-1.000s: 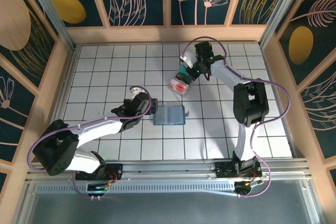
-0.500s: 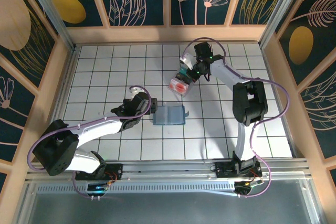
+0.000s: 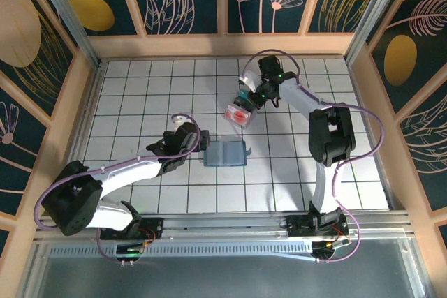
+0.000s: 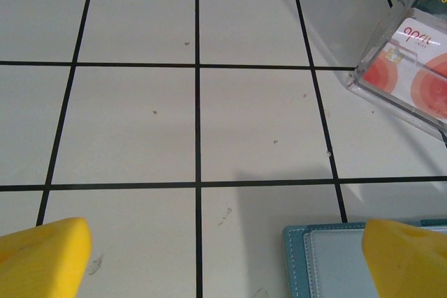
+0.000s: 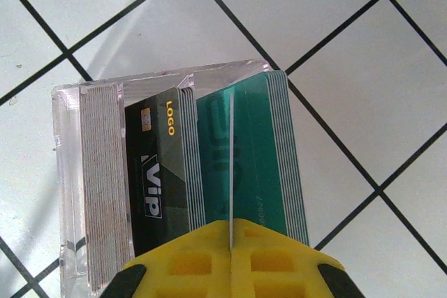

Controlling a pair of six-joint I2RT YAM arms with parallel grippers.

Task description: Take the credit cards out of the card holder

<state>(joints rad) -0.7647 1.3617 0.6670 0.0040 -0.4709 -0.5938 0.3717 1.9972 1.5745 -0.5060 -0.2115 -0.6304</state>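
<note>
Glossy white tiles (image 4: 140,123), matte stitched wallet (image 4: 328,263), thin cards (image 5: 258,151)

Illumination: bright, even, from overhead.
Shadows: soft, faint, on the white bench (image 3: 140,88) under the left arm (image 3: 133,167).
Focus: tile lines sharp; left pincer (image 4: 223,259) soft at the lower frame edge.

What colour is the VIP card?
The VIP card is black with yellow LOGO text, clearest in right wrist view.
</note>
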